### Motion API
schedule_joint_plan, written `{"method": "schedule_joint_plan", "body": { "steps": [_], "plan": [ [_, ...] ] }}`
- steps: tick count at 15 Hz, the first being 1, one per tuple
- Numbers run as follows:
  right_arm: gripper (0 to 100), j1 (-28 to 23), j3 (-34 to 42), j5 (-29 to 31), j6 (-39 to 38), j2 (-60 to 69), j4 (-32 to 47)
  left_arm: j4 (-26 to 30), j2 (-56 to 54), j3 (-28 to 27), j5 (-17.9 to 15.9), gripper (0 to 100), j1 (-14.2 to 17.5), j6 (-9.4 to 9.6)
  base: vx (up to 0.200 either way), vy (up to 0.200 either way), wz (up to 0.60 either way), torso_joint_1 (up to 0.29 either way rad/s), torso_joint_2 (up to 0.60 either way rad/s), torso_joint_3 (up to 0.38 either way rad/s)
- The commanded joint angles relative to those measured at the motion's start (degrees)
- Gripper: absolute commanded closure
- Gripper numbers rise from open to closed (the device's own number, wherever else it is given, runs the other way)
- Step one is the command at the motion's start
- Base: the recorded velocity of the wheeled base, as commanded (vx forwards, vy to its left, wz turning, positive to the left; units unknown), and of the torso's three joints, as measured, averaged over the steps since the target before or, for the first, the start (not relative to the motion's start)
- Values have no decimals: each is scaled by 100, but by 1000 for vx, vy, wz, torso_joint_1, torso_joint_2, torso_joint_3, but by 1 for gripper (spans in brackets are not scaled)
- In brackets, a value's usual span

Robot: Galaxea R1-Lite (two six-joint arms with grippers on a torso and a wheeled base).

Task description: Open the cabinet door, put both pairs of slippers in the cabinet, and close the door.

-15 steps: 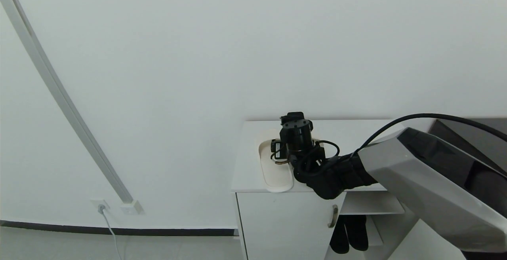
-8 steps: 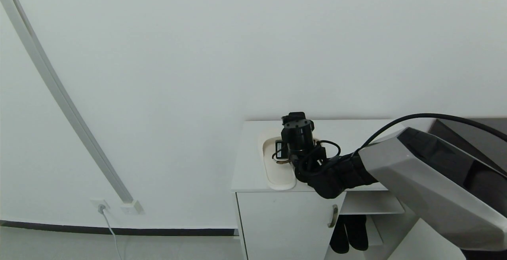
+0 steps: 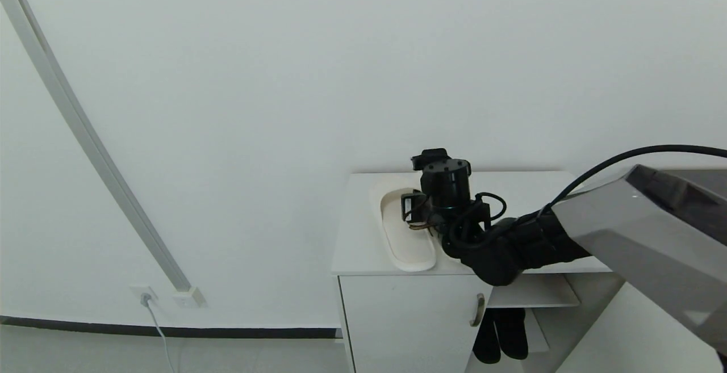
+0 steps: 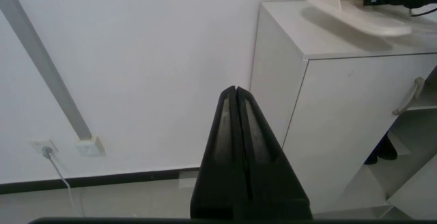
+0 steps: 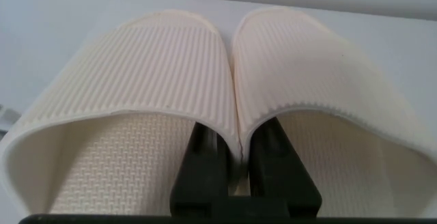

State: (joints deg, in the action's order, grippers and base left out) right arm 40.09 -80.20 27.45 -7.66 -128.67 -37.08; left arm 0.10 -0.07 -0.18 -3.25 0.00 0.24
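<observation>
A pair of cream slippers (image 3: 406, 237) is held just above the top of the white cabinet (image 3: 363, 248), toes toward the wall. My right gripper (image 3: 421, 214) holds them. In the right wrist view, the right gripper (image 5: 239, 152) has one finger inside each cream slipper (image 5: 171, 74) and pinches their inner walls together. A black pair of slippers (image 3: 502, 333) sits on a lower shelf in the open right half of the cabinet. My left gripper (image 4: 235, 94) is shut and empty, low and to the left of the cabinet (image 4: 341, 115).
The cabinet's left door (image 3: 409, 322) is closed, with a metal handle (image 3: 480, 309) at its right edge. A shelf (image 3: 528, 292) shows in the open side. A wall socket with a cable (image 3: 145, 296) and a slanted wall rail (image 3: 85, 134) are to the left.
My right arm has shifted to the right, lifting the cream slippers with it just off the cabinet top. The left gripper has not moved.
</observation>
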Motion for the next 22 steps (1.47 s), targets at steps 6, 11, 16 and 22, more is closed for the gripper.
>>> {"method": "schedule_joint_plan", "body": {
  "steps": [6, 11, 16, 22],
  "plan": [
    [100, 7, 3397, -1998, 502, 2663, -1047, -1, 7, 1, 0, 100, 0, 2, 0, 0, 0, 0, 0, 0],
    [100, 148, 4039, -2077, 326, 3111, -1047, -1, 7, 1, 9, 100, 0, -16, 0, 0, 0, 0, 0, 0],
    [100, 218, 4162, -2069, 335, 3103, -1047, -1, 7, 1, 0, 100, 0, 2, 0, 0, 0, 0, 0, 0],
    [100, 324, 4179, -2033, 335, 3085, -1038, -1, 7, 1, 0, 100, 0, -7, -200, 0, 0, 2, 2, 3]
  ]
}}
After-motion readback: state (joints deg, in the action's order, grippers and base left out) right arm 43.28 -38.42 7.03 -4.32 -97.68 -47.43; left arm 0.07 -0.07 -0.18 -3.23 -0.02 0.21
